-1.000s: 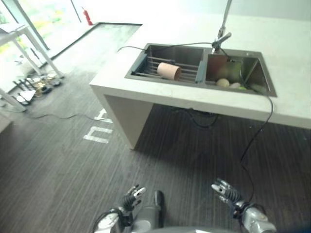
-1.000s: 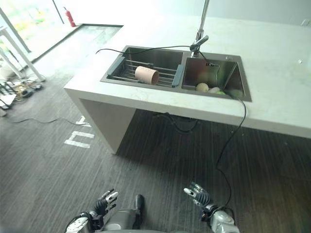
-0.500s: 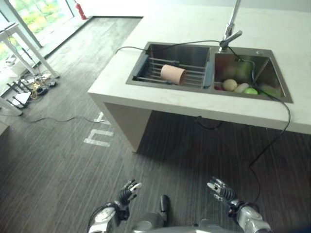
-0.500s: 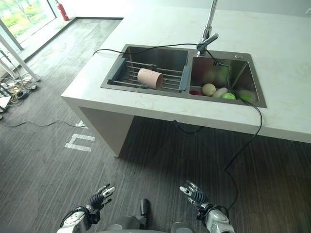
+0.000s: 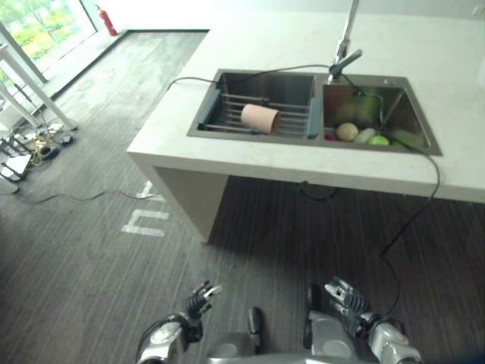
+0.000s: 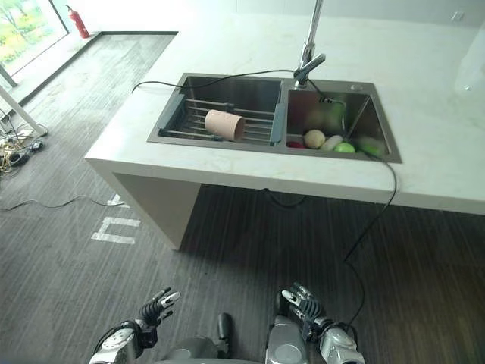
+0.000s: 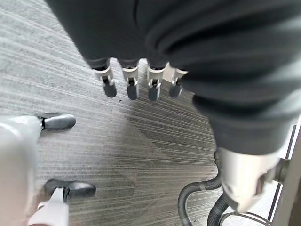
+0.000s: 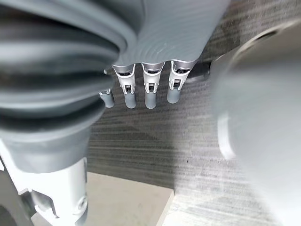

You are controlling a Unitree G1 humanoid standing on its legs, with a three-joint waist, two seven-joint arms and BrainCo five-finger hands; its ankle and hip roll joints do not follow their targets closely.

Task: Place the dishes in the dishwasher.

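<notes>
A red fire extinguisher [image 5: 107, 22] is standing far off by the window, white markings [image 6: 112, 230] are showing on the dark striped floor [image 5: 68, 250], and what's probably tangled cables [image 6: 17, 152] are lying nearby.

The counter [image 6: 227, 163] stands well ahead of both hands, with bare striped floor [image 6: 68, 258] between. A black cable [image 6: 371, 227] hangs from the counter's front edge on the right, across the way to the right basin [image 6: 333, 114]. That basin is crowded along its near wall by fruit [image 6: 314, 139]. In the left basin a rack [image 6: 227, 121] carries a pink cup [image 6: 224, 125] lying on its side. The faucet [image 6: 309, 53] rises at the back edge between the basins
</notes>
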